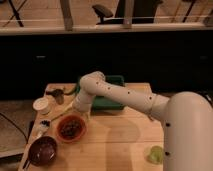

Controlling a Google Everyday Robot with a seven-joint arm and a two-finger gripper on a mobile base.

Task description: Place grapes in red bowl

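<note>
The red bowl point(70, 135) stands on the wooden table at the front left. A dark cluster, the grapes point(71, 126), lies inside it. My gripper point(80, 113) hangs at the end of the white arm, just above the bowl's far right rim. The arm comes in from the lower right, bends above the green tray and reaches down to the bowl.
A darker maroon bowl point(42, 150) sits at the front left corner. A white cup point(41, 105) and a small dark object point(58, 94) stand at the left rear. A green tray point(109, 100) is behind the arm. A pale green lump point(156, 154) lies at the front right.
</note>
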